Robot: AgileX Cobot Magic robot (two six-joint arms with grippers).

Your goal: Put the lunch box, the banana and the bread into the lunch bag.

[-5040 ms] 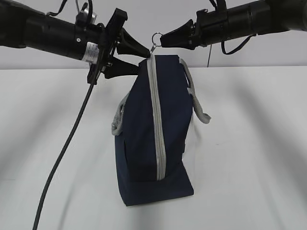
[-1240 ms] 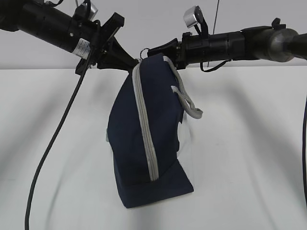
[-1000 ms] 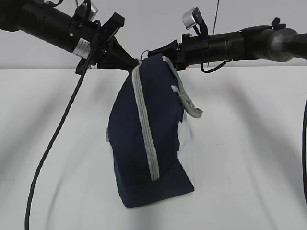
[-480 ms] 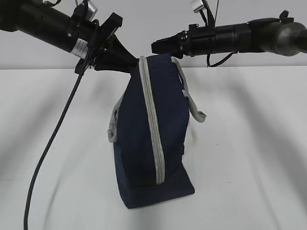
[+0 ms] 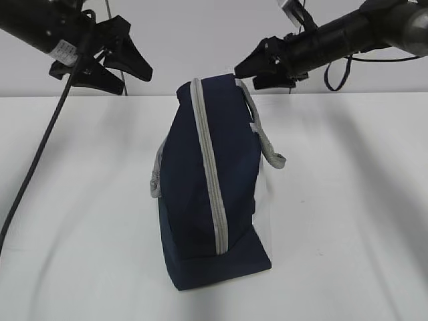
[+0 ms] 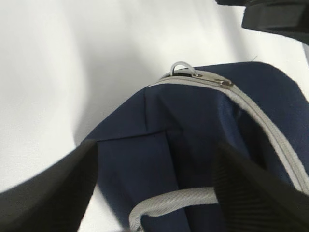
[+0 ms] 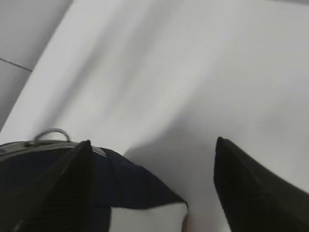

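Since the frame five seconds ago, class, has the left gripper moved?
Yes. The left gripper has pulled away to the left of the lunch bag, whose top it earlier touched; its jaws now stand open and empty.

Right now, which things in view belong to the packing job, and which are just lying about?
Belongs to the job:
- lunch bag, standing upright, zipper closed
- left gripper, open, clear of the bag
- right gripper, open, just above the bag's top

Just about:
- white table
- black cable hanging from the left arm

Lunch box, banana and bread: not visible.
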